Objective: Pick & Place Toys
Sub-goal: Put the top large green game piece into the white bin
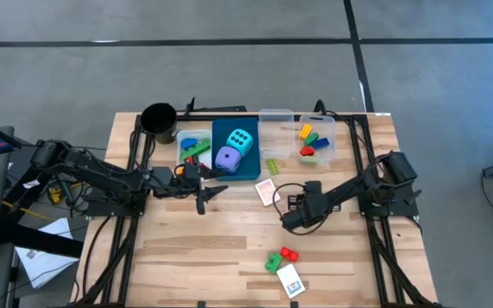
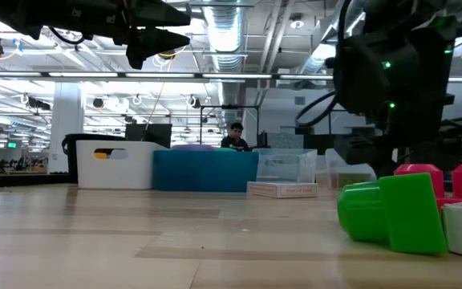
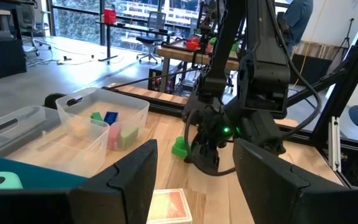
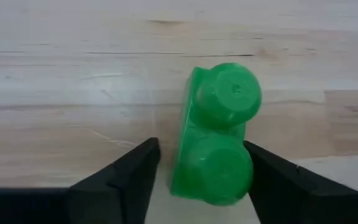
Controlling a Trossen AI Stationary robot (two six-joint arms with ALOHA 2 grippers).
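A green two-stud brick [image 1: 272, 262] lies on the table near the front, beside a red brick [image 1: 288, 254] and a small card [image 1: 290, 280]. It shows large in the low view [image 2: 391, 213]. My right gripper [image 1: 291, 221] is open and low around another green brick, mid-table; its fingers [image 4: 123, 174] frame the brick without touching it. My left gripper [image 1: 215, 193] is open and empty, raised in front of the blue bin [image 1: 222, 128]. That bin holds a cyan die [image 1: 240, 140] and a purple die [image 1: 227, 157].
A white bin [image 1: 181, 137] with bricks, two clear bins [image 1: 276, 120], one holding bricks [image 1: 310, 141], and a black cup [image 1: 158, 120] stand along the far edge. A red-backed card [image 1: 267, 191] and a yellow-green brick [image 1: 272, 165] lie mid-table. A person [image 2: 235, 135] sits in the room behind.
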